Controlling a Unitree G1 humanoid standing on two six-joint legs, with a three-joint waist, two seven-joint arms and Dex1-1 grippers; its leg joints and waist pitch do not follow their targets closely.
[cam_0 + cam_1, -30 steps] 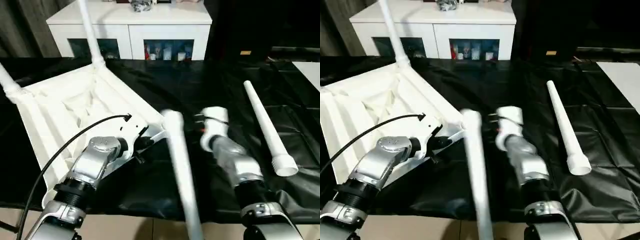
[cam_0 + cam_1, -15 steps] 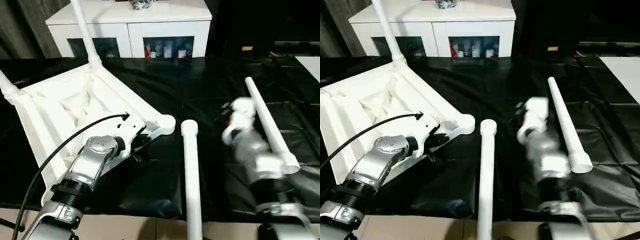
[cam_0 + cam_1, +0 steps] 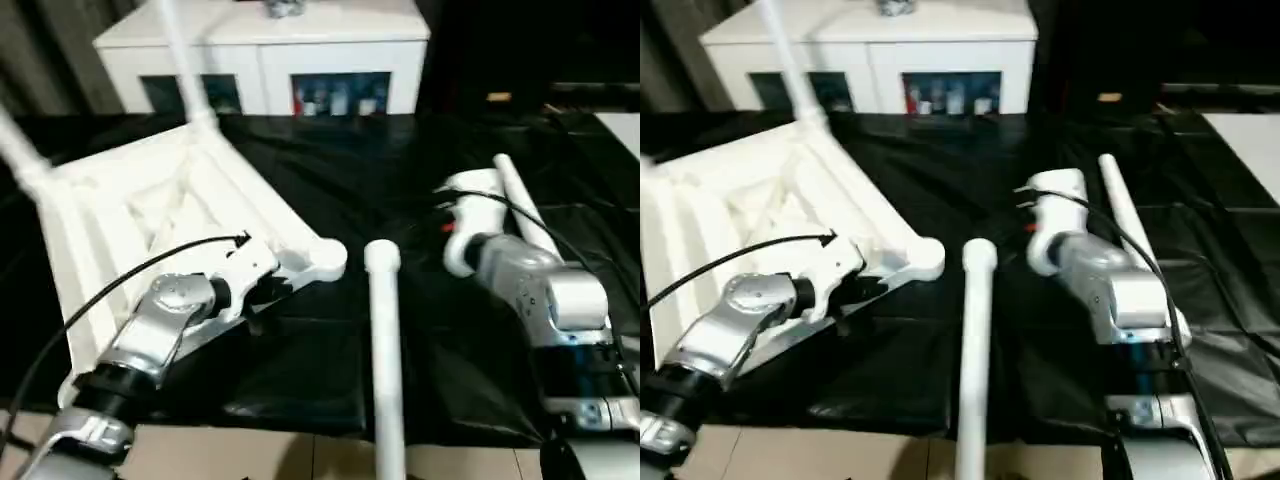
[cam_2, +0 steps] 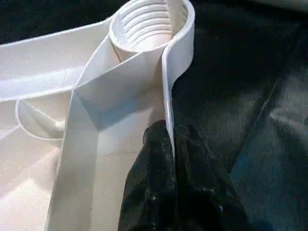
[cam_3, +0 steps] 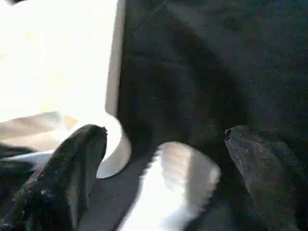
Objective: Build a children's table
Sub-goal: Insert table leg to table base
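On the black-covered table (image 3: 330, 160) the white tabletop (image 3: 150, 215) lies upside down, ribbed underside up, taking up the 9 to 10 o'clock part of the head view. Two legs are already standing up out of it: one at the far corner (image 3: 180, 55) around 11 o'clock and one at the left corner (image 3: 20, 150). The near corner socket (image 4: 151, 24) is bare, and you can see the threads inside it from the left wrist camera.

Left hand (image 4: 171, 144) is clenched right on the thin side rim of the tabletop, just short of that socket, with black fingers (image 4: 151, 159) pinched on either side of the rim. In the head view it sits at about 8 o'clock.

A loose leg (image 3: 385, 350) lies on the table close to 6 o'clock, pointing away from the robot, its far end just beside the bare socket but not touching it. Another loose leg (image 3: 520, 210) lies at about 3 o'clock, partly behind the right forearm.

Right hand (image 5: 159, 159) is spread wide, grasping nothing, its fingers (image 5: 72, 163) well apart over the black cover with a blurry white leg end between them.

White cabinet (image 3: 265, 45) with glass doors sits at 12 o'clock behind the table.
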